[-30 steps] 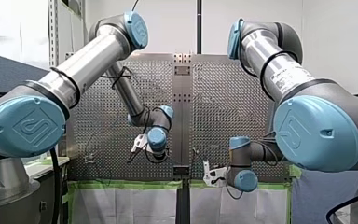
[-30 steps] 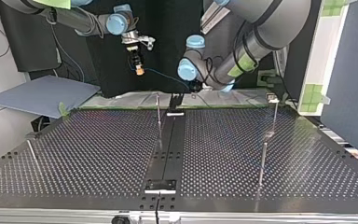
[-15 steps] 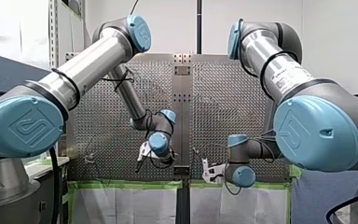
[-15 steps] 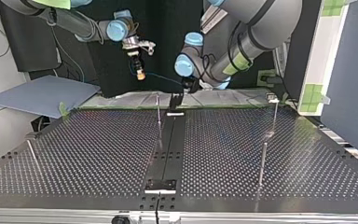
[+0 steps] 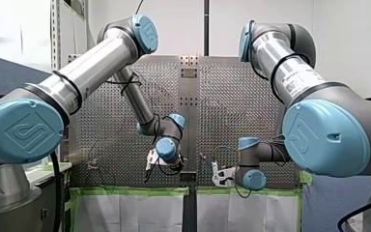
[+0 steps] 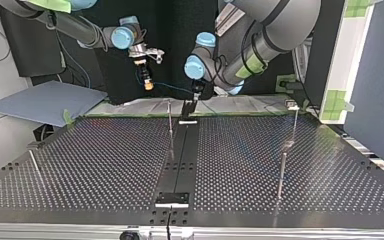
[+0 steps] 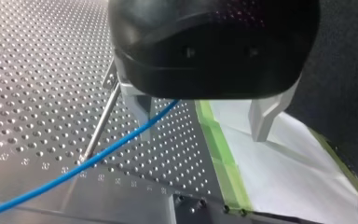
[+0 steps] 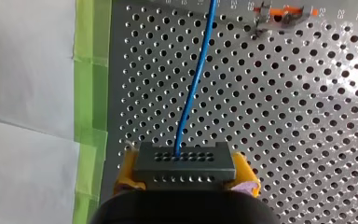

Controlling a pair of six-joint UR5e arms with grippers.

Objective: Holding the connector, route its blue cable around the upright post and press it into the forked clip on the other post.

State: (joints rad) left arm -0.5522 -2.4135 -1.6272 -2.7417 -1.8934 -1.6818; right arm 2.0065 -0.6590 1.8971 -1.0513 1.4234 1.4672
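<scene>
The perforated table (image 6: 105,160) carries the upright post (image 7: 100,123). Above the post, my left gripper (image 7: 201,135) hangs with its fingers spread, gripping nothing. My right gripper (image 8: 186,179), near the post, clamps the connector (image 8: 185,163). The blue cable (image 8: 196,79) runs above the post from the connector to my left gripper.

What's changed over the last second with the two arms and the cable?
In the top view, my left hand slid toward the view's left, closer to the centre post; its fingers are open now. My right hand dipped slightly, still shut on the connector, with the blue cable trailing from it. The posts and the table stayed put.
</scene>
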